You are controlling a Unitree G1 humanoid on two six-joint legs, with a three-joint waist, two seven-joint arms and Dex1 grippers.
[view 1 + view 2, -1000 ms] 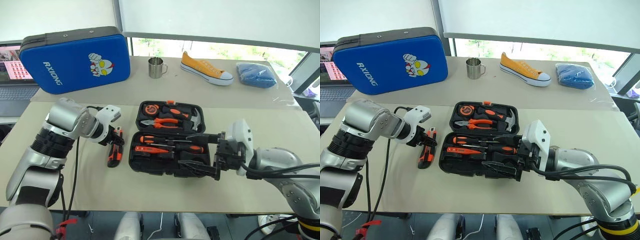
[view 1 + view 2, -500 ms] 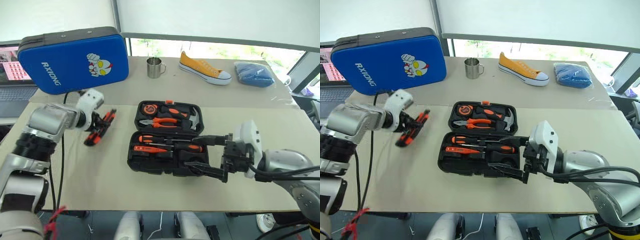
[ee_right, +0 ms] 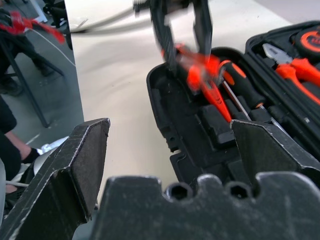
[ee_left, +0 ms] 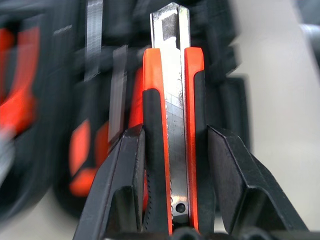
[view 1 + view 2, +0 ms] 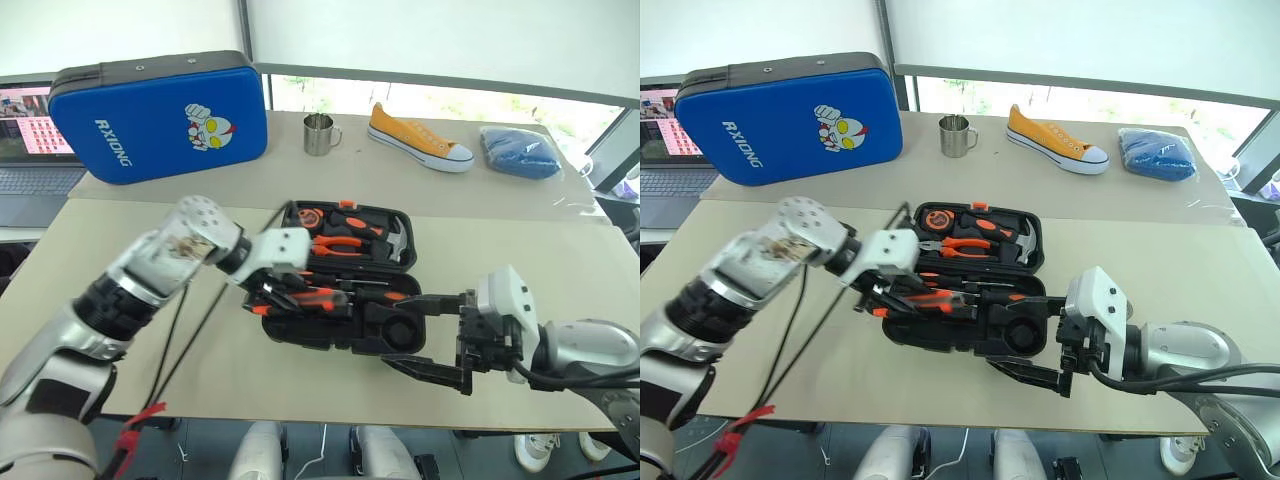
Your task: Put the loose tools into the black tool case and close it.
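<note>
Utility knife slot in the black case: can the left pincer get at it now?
Probably yes. The left pincer, shut on the utility knife, hangs over the open black tool case; nothing stands between.

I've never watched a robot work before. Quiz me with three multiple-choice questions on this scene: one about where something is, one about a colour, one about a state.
1. Where is the utility knife?
A. on the laptop
B. between the left gripper's fingers, over the black tool case
C. inside the metal mug

2. What colour is the shoe on the far table?
A. yellow
B. green
C. purple

3. How is the right gripper?
A. shut on a hammer
B. shut on pliers
C. open, holding nothing

Answers: 1 B, the left wrist view shows both fingers flanking the knife; 2 A, yellow upper, white sole; 3 C, its fingers stand wide apart.
</note>
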